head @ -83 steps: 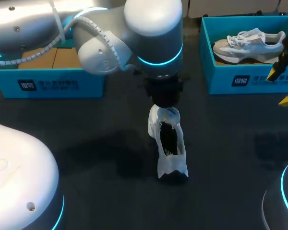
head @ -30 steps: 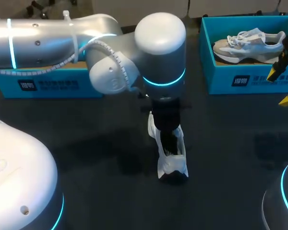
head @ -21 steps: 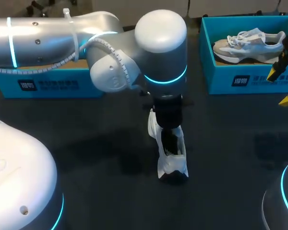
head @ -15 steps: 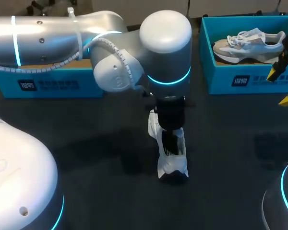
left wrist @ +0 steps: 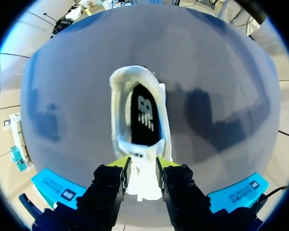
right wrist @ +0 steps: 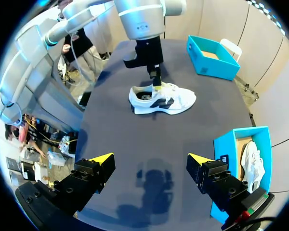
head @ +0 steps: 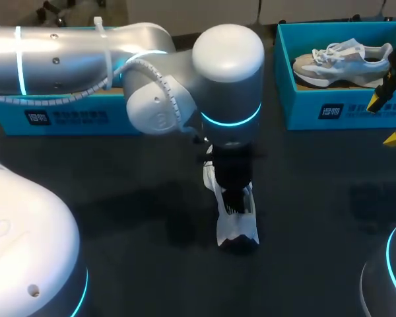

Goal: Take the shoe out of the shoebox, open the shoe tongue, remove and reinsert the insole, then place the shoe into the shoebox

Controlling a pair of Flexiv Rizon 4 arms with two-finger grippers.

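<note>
**Left wrist view: shoe tongue pinched over the counter**

My left gripper (left wrist: 142,164) hung straight over the white shoe (left wrist: 139,110), and its yellow-tipped fingers (left wrist: 119,162) pinched the shoe tongue (left wrist: 140,155) from both sides. Ahead of the tips the shoe's mouth gaped, with the dark insole (left wrist: 143,118) lying inside it.

From the head view I saw the shoe standing on its sole near the middle of the dark counter (head: 317,218). It stood outside both boxes, heel toward me, with my left arm (head: 86,56) reaching in above it. The left shoebox (head: 66,117) sat at the far left. The right shoebox (head: 336,109) sat at the far right and held a second shoe (head: 343,58).

My right gripper (right wrist: 148,161) hovered over bare counter well apart from the shoe, its fingers spread wide and holding nothing. The right shoebox lay just beside it.
</note>
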